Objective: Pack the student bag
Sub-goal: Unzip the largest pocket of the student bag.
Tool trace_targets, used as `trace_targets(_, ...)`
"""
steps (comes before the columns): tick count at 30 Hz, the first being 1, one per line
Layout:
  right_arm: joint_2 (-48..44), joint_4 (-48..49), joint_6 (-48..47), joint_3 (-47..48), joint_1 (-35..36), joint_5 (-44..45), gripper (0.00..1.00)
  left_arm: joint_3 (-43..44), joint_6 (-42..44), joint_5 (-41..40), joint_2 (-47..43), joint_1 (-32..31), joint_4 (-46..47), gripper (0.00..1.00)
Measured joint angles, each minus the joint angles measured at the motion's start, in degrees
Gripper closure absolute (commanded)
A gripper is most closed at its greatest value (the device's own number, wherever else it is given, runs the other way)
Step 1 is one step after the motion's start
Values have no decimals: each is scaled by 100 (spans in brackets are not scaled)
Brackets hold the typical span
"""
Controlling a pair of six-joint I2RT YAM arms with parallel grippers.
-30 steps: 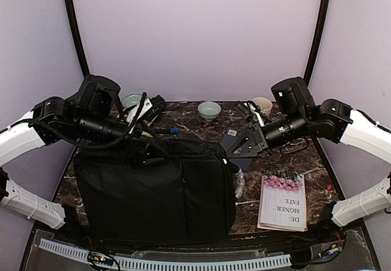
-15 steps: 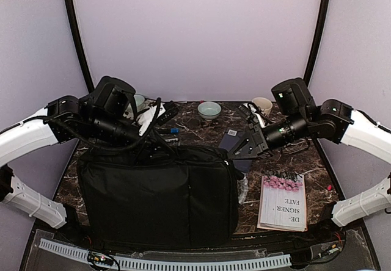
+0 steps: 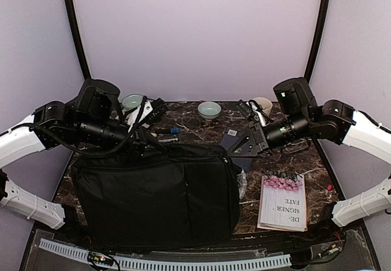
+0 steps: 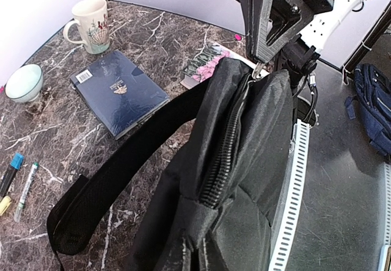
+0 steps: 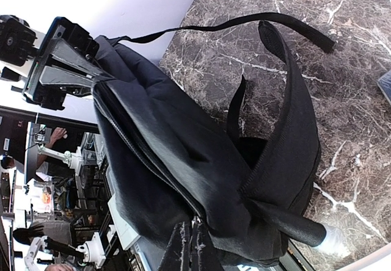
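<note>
Top external: left end effector [image 3: 148,141], right end effector [image 3: 235,149] clamp zipped student bag [image 3: 159,191].

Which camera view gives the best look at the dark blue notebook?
The left wrist view: the dark blue notebook lies almost whole, its cover and label clear. In the top external view the right claw hides part of it. The right wrist view catches only a blue corner at the picture's right edge.

The left end effector [image 3: 144,141] has closed on the student bag [image 3: 160,198].
</note>
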Motion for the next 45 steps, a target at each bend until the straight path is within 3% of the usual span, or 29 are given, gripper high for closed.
trace_targets(24, -118, 195, -52, -334, -2, 122, 100, -680, -448, -518, -1259, -31, 415, 100)
trace_targets(45, -282, 63, -70, -708, -2, 190, 100, -822, -501, -651, -1333, -42, 614, 100)
